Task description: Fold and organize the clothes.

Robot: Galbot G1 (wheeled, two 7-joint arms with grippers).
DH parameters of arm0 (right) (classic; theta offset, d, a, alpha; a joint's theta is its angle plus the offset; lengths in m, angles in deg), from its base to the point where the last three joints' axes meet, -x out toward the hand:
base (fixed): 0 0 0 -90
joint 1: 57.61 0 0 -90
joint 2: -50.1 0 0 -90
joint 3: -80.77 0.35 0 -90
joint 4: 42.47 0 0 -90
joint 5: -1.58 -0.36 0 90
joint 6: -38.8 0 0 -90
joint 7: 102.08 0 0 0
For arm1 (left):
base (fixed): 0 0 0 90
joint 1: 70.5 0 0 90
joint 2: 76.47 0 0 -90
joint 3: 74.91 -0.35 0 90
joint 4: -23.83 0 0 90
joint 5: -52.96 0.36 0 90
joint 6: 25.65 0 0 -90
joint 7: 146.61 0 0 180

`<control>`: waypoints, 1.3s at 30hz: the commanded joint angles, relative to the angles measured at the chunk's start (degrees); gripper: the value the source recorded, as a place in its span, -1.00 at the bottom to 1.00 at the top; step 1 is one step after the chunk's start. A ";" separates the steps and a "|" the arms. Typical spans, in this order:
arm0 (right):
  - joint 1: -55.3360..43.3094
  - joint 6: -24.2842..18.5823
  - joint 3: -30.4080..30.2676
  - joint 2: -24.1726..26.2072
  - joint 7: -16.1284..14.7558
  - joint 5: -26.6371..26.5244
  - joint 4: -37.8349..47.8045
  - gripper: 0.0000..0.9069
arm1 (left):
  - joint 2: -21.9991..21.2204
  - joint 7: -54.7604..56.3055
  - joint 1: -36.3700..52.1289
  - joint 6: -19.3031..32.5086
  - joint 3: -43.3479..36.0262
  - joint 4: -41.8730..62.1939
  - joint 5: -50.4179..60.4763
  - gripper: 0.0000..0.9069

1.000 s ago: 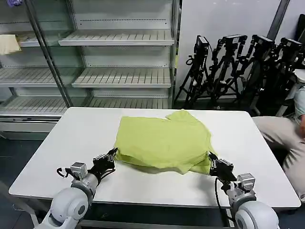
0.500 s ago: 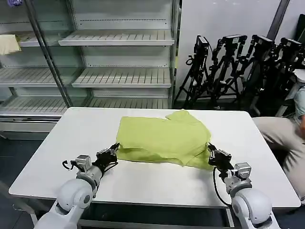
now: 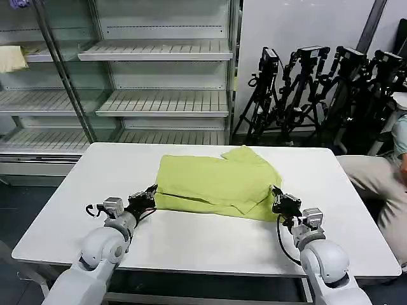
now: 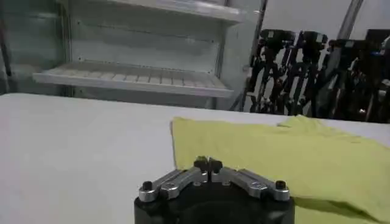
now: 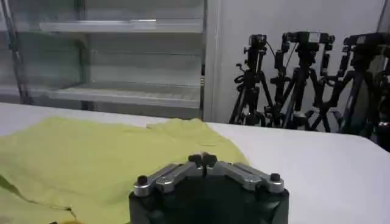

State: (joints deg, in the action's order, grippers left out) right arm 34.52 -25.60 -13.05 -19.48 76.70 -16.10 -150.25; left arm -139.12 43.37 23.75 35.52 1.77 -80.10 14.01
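A lime yellow-green T-shirt [image 3: 216, 181] lies partly folded in the middle of the white table [image 3: 76, 210], with a lifted upper layer over a lower one. My left gripper [image 3: 151, 192] is shut at the shirt's near left corner, apparently pinching its edge. My right gripper [image 3: 275, 194] is shut at the near right corner in the same way. In the left wrist view the closed fingertips [image 4: 208, 163] meet against the T-shirt [image 4: 292, 152]. The right wrist view shows the closed gripper [image 5: 203, 159] low over the T-shirt [image 5: 91, 158].
A glass-fronted shelving unit [image 3: 159, 101] stands behind the table, with a pale cream cloth [image 3: 11, 58] on a left shelf. Black tripods [image 3: 318, 89] stand at the back right. A seated person's leg [image 3: 375, 184] is by the table's right edge.
Both grippers moved away from the near edge toward the table's middle, carrying the shirt's near hem with them. The puffed-up front of the shirt has flattened into a fold.
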 commanded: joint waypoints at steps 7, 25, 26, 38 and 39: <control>-4.46 -0.22 -1.81 -0.05 -0.32 0.63 3.71 -1.00 | 2.05 -0.61 3.31 0.28 -1.71 3.66 0.22 -0.98; -6.58 -0.44 -2.72 -1.62 0.67 3.05 8.66 1.00 | 1.64 -0.55 3.93 0.43 -1.84 5.36 2.17 1.00; -6.86 -0.76 -2.68 -1.78 0.75 3.04 9.04 1.00 | 1.72 -0.53 3.79 0.41 -1.72 5.20 2.18 1.00; 2.37 5.36 0.70 0.94 3.91 -0.98 -3.06 1.00 | 5.34 0.31 -1.46 -0.90 1.34 -2.95 -1.50 1.00; 3.77 7.04 1.45 1.17 4.30 -1.79 -4.98 1.00 | 5.72 0.26 -2.58 -2.13 1.23 -3.73 -1.48 1.00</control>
State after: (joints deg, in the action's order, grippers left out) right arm 31.74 -23.32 -13.32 -19.18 79.52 -16.02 -147.14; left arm -135.61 43.50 25.43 35.82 1.88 -78.27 14.34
